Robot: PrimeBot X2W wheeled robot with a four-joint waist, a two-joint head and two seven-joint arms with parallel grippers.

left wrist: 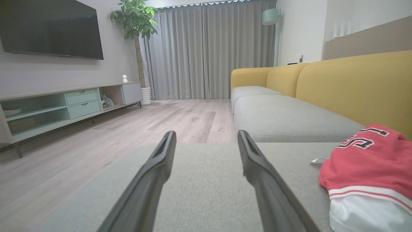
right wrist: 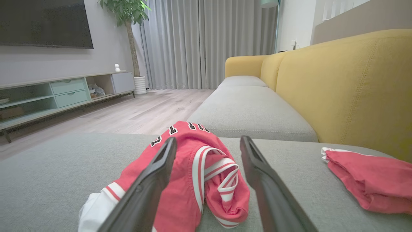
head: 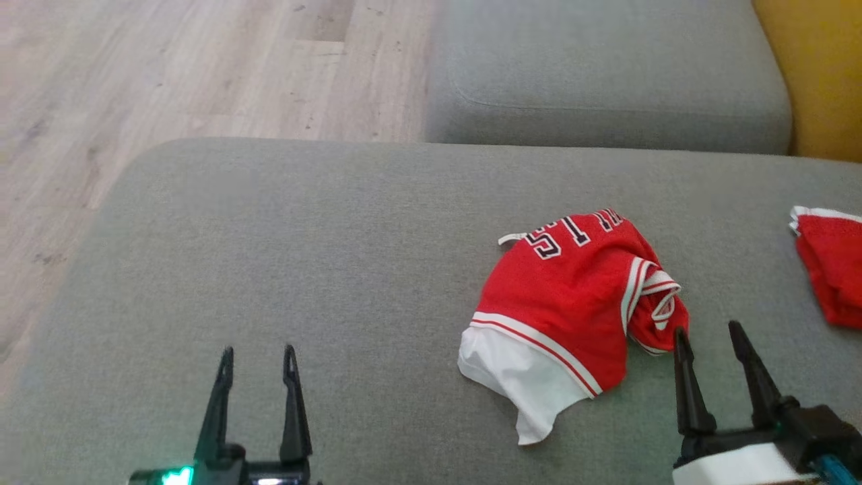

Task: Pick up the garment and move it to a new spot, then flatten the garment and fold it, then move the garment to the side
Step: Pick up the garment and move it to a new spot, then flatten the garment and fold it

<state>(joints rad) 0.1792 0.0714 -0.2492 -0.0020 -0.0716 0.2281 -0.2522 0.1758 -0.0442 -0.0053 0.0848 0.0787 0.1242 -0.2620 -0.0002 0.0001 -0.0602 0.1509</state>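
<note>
Red mesh with white trim and dark lettering: the garment lies crumpled on the grey sofa seat, right of centre in the head view. Its long axis runs on a slant, from the white lining at the near-left end up to the lettering at the far-right end. The right end effector is by far the nearer one. Its fingers are spread apart and empty, with their tips just beside the garment's near-right corner, where a striped armhole is bunched up. Whether the inner tip touches the cloth I cannot tell. In the right wrist view that striped fold lies straight ahead, between the two fingers, so a short reach forward and down looks enough to pinch it. The left end effector is also spread wide and holds nothing. It hangs over bare cushion well apart from the garment, which lies off to its right.

The seat is a flat, woven grey cushion, likely to give a little under pressure. A second red cloth sits at the right edge, well apart, and should be left alone. Around the sofa are a yellow backrest, a pale wood floor, grey curtains, a potted plant, a wall television and a low cabinet.
</note>
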